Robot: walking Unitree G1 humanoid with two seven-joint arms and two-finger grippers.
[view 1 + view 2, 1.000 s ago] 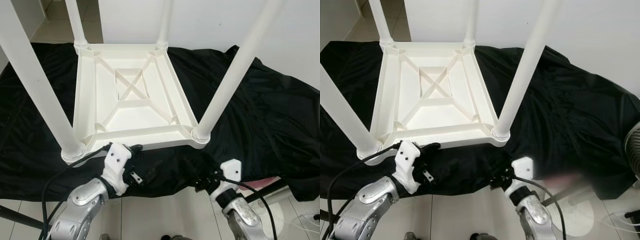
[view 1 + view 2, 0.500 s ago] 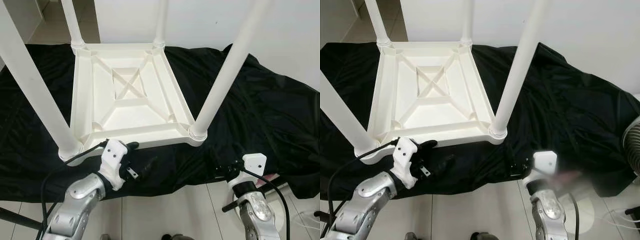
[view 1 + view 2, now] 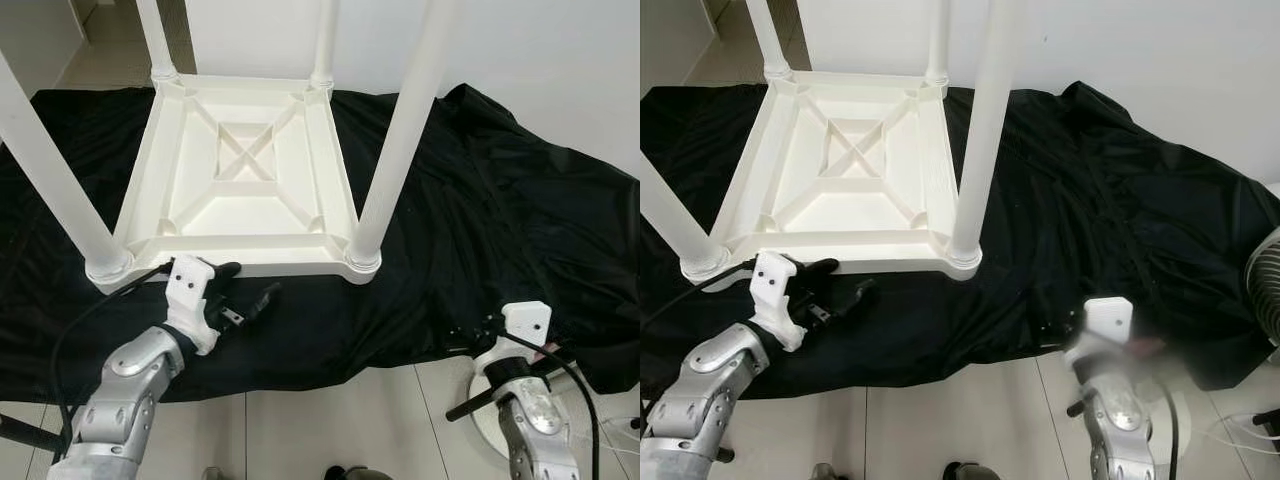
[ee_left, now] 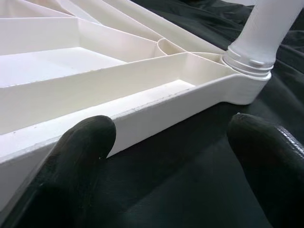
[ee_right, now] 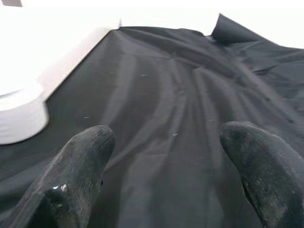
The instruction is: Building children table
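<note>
A white children's table [image 3: 245, 190] lies upside down on a black cloth [image 3: 520, 200], its legs pointing up. The near right leg [image 3: 395, 140] and near left leg [image 3: 50, 170] stand in their corner sockets. My left gripper [image 3: 245, 283] is open on the cloth at the table's near rim [image 4: 142, 109]. One fingertip [image 4: 88, 137] rests against that rim, with the near right leg's socket [image 4: 249, 66] just beyond. My right gripper [image 5: 168, 152] is open over bare cloth, holding nothing. It sits at the cloth's front edge [image 3: 470, 335], well right of the table.
A white wall runs behind the cloth. Pale floor tiles [image 3: 330, 420] lie in front of me. A fan [image 3: 1265, 300] stands at the far right. The cloth right of the table is wrinkled and bare.
My right gripper has drawn back from the table's near right corner, rightward to the cloth's front edge. My left gripper stays at the near rim. The table has shifted left.
</note>
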